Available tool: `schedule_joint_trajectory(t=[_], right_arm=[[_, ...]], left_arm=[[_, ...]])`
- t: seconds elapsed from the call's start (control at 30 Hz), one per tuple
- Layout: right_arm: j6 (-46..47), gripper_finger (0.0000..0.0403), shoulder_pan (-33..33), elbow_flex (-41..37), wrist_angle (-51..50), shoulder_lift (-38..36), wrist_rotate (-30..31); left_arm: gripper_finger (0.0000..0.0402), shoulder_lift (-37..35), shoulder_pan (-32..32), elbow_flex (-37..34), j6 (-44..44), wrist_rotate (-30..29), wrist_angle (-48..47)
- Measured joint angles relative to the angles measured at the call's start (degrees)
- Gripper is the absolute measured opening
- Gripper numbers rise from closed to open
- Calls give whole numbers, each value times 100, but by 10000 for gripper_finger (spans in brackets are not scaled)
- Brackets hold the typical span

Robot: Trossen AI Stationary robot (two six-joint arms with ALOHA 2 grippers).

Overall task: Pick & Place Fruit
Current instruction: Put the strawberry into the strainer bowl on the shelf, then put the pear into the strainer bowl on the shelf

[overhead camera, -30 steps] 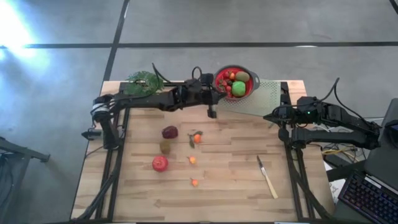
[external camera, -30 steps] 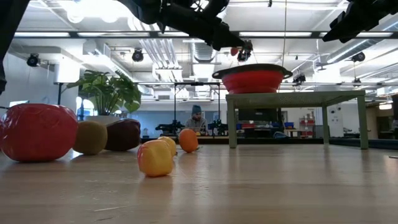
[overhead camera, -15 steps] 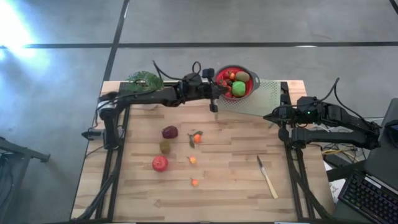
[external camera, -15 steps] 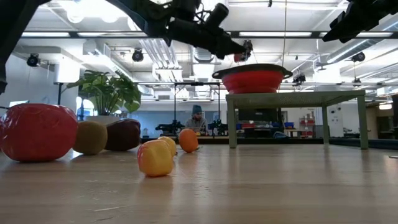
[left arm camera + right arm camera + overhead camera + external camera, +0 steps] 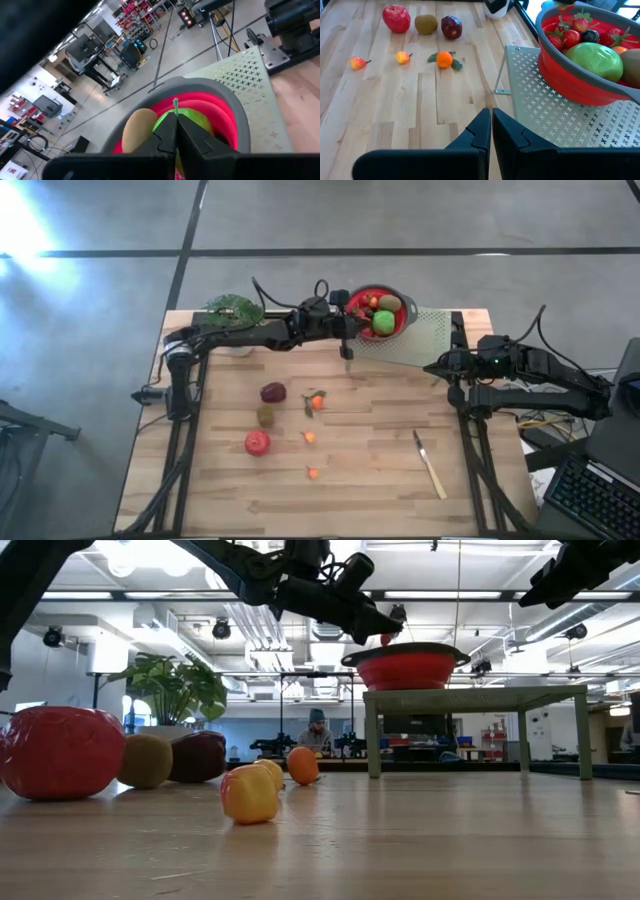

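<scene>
My left claw [image 5: 347, 352] hangs at the near rim of the red bowl [image 5: 378, 313], its fingers pressed fully together; in the low view a small red fruit [image 5: 386, 638] shows at their tip, though I cannot tell for sure that I grip it. The bowl sits on a perforated stand [image 5: 425, 340] and holds a green fruit [image 5: 384, 323], a brown one and small red ones. On the table [image 5: 370, 470] lie more fruit: a red apple [image 5: 257, 443], a brown kiwi [image 5: 265, 416], a dark red fruit [image 5: 272, 392], an orange [image 5: 317, 402] and two small pieces. My right claw [image 5: 488, 131] waits closed and empty beside the stand.
</scene>
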Motion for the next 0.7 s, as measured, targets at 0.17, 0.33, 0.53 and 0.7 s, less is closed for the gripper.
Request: schedule_joint_trajectory(t=[0.17,0.33,0.53,0.7], right_arm=[[0,13,0,0,0,0,0],[0,13,0,-2,0,0,0],[0,13,0,0,0,2,0],[0,13,0,-1,0,1,0]], left_arm=[[26,0,0,0,249,0,-11],[40,0,2,0,401,-64,-11],[73,0,2,-2,639,-196,-13],[104,0,-17,30,645,-643,-25]])
